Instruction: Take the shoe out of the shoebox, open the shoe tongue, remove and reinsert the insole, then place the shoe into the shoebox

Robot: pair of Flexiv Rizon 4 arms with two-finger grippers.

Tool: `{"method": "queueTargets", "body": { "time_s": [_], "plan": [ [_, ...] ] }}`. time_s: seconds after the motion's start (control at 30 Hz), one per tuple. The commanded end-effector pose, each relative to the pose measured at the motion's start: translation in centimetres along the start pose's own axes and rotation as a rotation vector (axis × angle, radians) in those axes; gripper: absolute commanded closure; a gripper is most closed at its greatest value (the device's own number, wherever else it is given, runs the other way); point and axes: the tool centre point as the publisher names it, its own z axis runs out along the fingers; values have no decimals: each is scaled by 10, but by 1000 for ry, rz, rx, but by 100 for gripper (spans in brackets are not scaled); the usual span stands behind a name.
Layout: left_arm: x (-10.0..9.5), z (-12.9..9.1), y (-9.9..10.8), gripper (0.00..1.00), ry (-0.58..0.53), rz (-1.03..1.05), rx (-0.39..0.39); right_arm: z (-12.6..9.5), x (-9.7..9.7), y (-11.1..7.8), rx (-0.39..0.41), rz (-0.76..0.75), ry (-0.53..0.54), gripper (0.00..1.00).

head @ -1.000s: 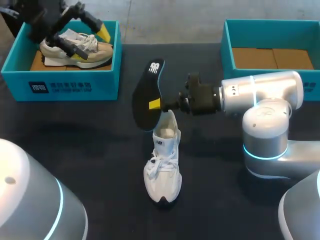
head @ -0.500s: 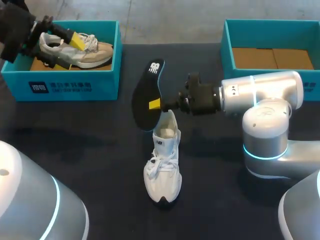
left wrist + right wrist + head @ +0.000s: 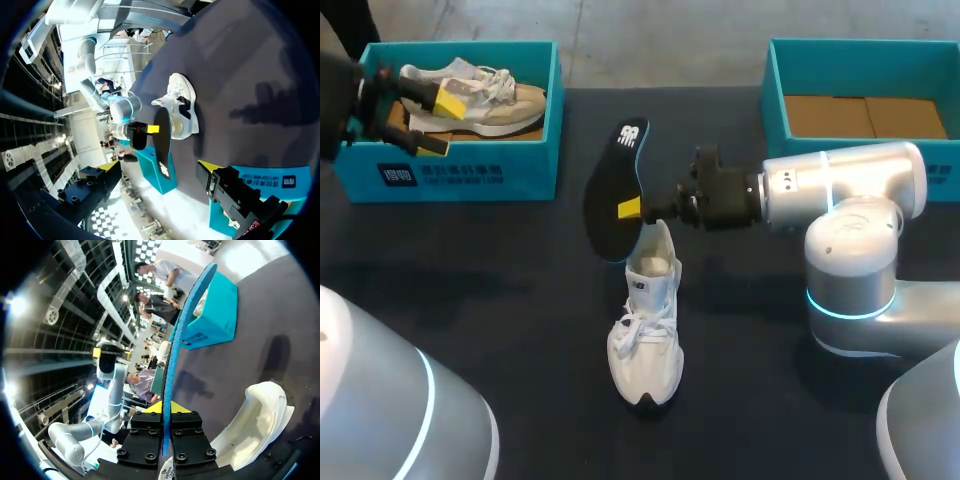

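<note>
Right fingers (image 3: 630,208) pinch insole (image 3: 610,195) upright over white sneaker (image 3: 645,325). Left fingers (image 3: 448,98) spread over far-left shoebox (image 3: 510,170) holding beige sneaker (image 3: 495,105); far-right shoebox (image 3: 775,95): cardboard (image 3: 865,115).

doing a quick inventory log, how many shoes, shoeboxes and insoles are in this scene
shoes: 2 (white shoe on the table, beige shoe in the left shoebox)
shoeboxes: 2 (left shoebox, right shoebox)
insoles: 1 (insole, held by the right end effector)
total: 5
</note>
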Motion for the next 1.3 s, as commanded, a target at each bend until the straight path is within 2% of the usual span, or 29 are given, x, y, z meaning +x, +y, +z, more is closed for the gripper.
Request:
{"method": "queueTargets", "body": {
  "time_s": [0.03, 0.2, 0.7, 1.3],
  "plan": [
    [12, 1, 15, 0, -20, 3, 43, 1, 1, 0, -1, 1, -4, 100],
    [21, 1, 22, 0, -24, 0, 61, 1, 1, 0, -1, 1, -4, 100],
    [33, 5, 29, 0, 8, -7, 129, 1, 1, 0, -1, 1, -4, 100],
    [33, 5, 29, 0, 8, -7, 129, 1, 1, 0, -1, 1, -4, 100]
  ]
}}
